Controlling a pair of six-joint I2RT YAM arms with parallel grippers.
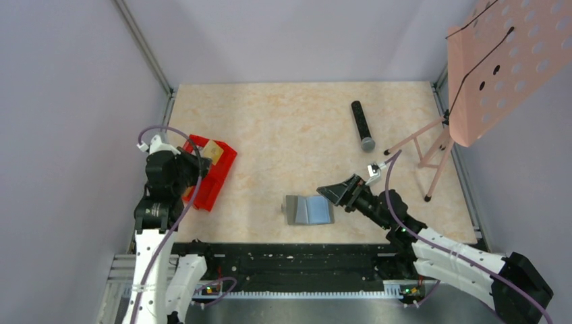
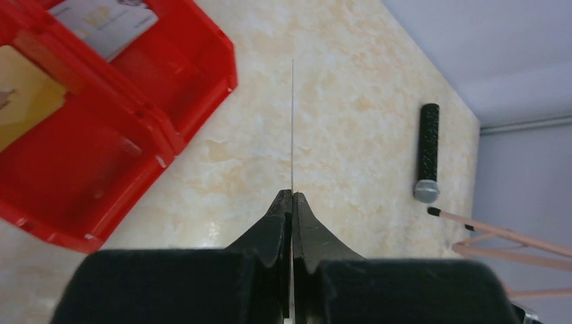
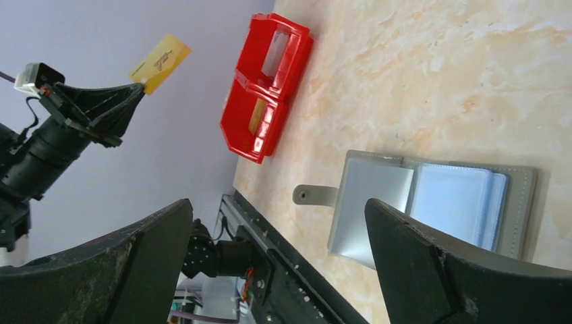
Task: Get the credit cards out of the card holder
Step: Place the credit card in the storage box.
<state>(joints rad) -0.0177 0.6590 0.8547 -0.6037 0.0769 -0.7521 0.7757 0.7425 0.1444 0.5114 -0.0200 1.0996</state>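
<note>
Near the front middle of the table (image 1: 283, 128), the card holder (image 1: 309, 210) is lying open, pale inner panels facing up. Just beside its right edge the right gripper (image 1: 335, 192) is hovering with jaws spread wide, gripping nothing. Up by the red bin (image 1: 214, 181), the left gripper (image 3: 138, 91) is pinching a yellow card (image 3: 160, 62) at its tips. A white card (image 2: 108, 23) and a tan card (image 2: 20, 101) are lying in the bin's two compartments.

Table top (image 1: 290, 128): smooth laminate, beige marbled print, soft sheen.
Red bin (image 1: 217, 183): moulded plastic, glossy.
Card holder (image 1: 309, 210): matt grey leather-like cover; inner sleeves pale blue, smooth, slightly shiny plastic.
Yellow card (image 3: 160, 62): thin, smooth plastic.
Microphone (image 1: 361, 123): matt black textured barrel, grey metal mesh head.
Music stand (image 1: 502, 67): pink perforated sheet, matt; thin tubular legs.
Right gripper (image 3: 276, 202) fingers (image 3: 438, 270): matt black plastic, faintly grainy.
</note>
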